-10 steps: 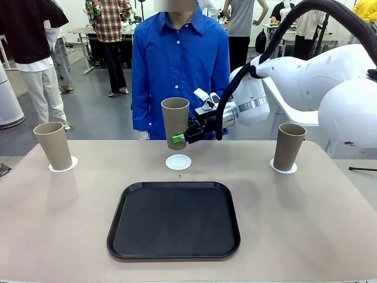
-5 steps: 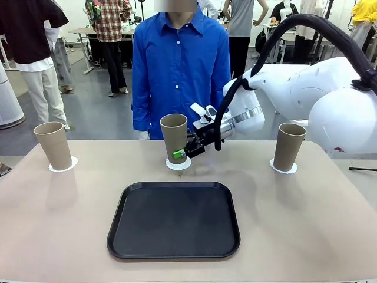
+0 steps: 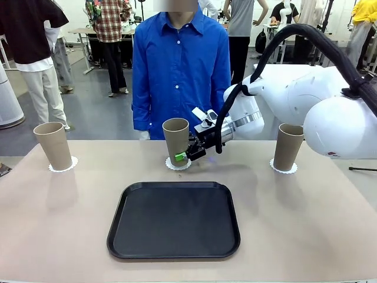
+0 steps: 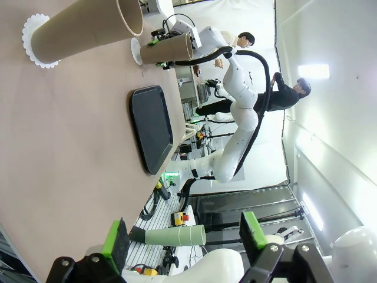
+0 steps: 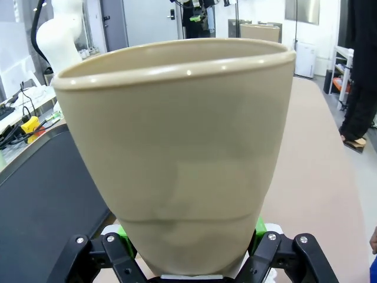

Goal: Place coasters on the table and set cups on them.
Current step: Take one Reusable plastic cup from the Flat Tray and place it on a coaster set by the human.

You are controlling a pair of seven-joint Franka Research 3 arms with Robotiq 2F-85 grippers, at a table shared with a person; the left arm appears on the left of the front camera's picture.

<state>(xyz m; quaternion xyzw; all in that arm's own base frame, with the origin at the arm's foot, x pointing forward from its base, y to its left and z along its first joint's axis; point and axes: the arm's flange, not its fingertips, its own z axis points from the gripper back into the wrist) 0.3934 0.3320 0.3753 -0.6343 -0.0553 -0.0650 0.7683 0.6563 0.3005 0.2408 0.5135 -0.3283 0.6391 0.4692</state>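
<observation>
right claw [image 3: 184, 155] clamping middle cup [image 3: 175, 138], coaster [image 3: 178, 164] half-hidden

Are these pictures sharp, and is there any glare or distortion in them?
Front view: sharp, evenly lit, soft shadows beside the black tray. Left wrist view: rolled sideways, wide-angle stretch, bright glare at the right. Right wrist view: the middle cup bulges from closeness, with small highlights on its rim.

You've got the beige table [image 3: 306, 224] with a black tray [image 3: 174, 219] at centre; three coasters [image 3: 178, 164] beyond it, far-left, middle, far-right, each under a cup [image 3: 52, 144].
</observation>
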